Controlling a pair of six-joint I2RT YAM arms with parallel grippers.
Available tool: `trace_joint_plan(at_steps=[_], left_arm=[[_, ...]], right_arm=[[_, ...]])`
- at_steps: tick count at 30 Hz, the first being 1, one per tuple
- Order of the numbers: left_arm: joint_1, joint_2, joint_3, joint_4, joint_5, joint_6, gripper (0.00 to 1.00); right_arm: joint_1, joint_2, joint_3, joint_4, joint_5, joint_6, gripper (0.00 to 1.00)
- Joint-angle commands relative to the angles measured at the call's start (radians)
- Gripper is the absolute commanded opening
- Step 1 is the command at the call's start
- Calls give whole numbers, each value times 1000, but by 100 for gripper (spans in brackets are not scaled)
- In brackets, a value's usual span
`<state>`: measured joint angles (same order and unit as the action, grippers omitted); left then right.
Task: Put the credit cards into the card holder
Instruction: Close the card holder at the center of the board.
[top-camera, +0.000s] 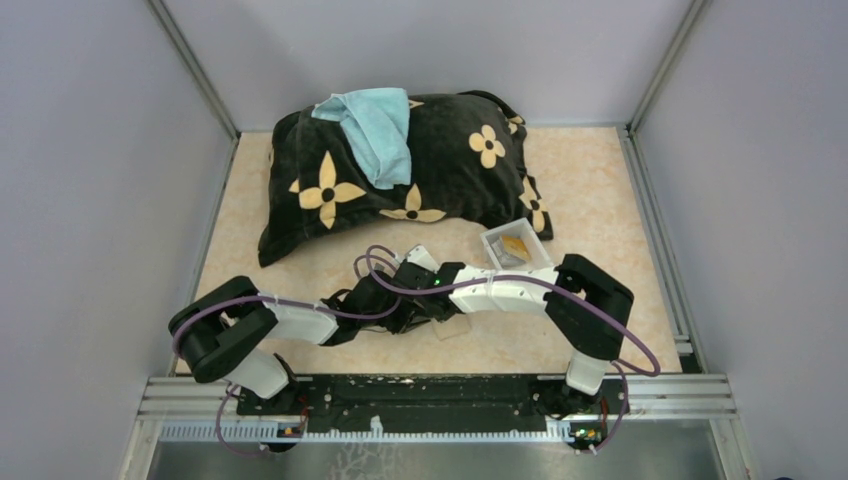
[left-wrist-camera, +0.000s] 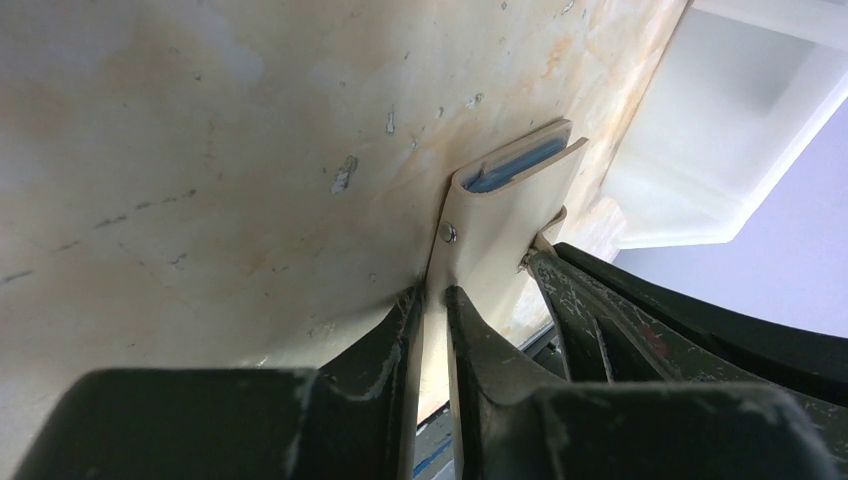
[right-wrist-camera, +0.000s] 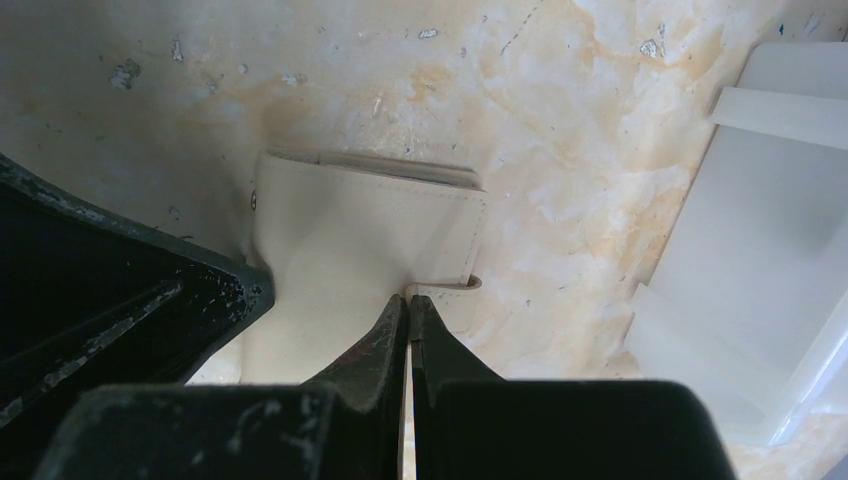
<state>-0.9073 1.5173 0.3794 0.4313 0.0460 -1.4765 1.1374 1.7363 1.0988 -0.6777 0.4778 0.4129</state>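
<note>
card holder (right-wrist-camera: 360, 240), just the one, pale cream and folded shut, lies on the marbled desk (top-camera: 610, 200) near the front, right where the two arms meet. from above it is mostly covered by the arms, with only a corner showing. its little snap tab (right-wrist-camera: 447, 287) sticks out on one side. seen edge-on from the left wrist, a thin blue strip (left-wrist-camera: 515, 165) shows inside the fold; i can't tell what it is.

left tool (left-wrist-camera: 433, 297) is only a little way open and pinches the folded edge of the card holder between its two fingers. right tool (right-wrist-camera: 410, 298) has its fingers pressed tight together, their tips right at the snap tab. whether it has the tab nipped or only touches it, i cannot tell.

just beside the card holder, on the right arm's side, stands one white open tray (right-wrist-camera: 760, 250). one gold-yellow card (top-camera: 515, 246) lies in it, the only card i can count for sure.

further back on the desk sits one black pillow (top-camera: 450, 170) with yellow flower shapes. one light blue cloth (top-camera: 375, 130) is draped over its top.
</note>
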Motion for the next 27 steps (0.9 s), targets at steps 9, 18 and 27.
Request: trace_joint_plan(at_steps=[9, 18, 27], left_arm=[[-4, 35, 9, -131, -18, 44, 22], [-5, 34, 20, -139, -19, 47, 22], [-7, 35, 24, -135, -12, 46, 22]], right_arm=[[41, -22, -95, -32, 2, 33, 0], [51, -17, -73, -38, -3, 36, 0], [73, -7, -67, -41, -18, 66, 0]])
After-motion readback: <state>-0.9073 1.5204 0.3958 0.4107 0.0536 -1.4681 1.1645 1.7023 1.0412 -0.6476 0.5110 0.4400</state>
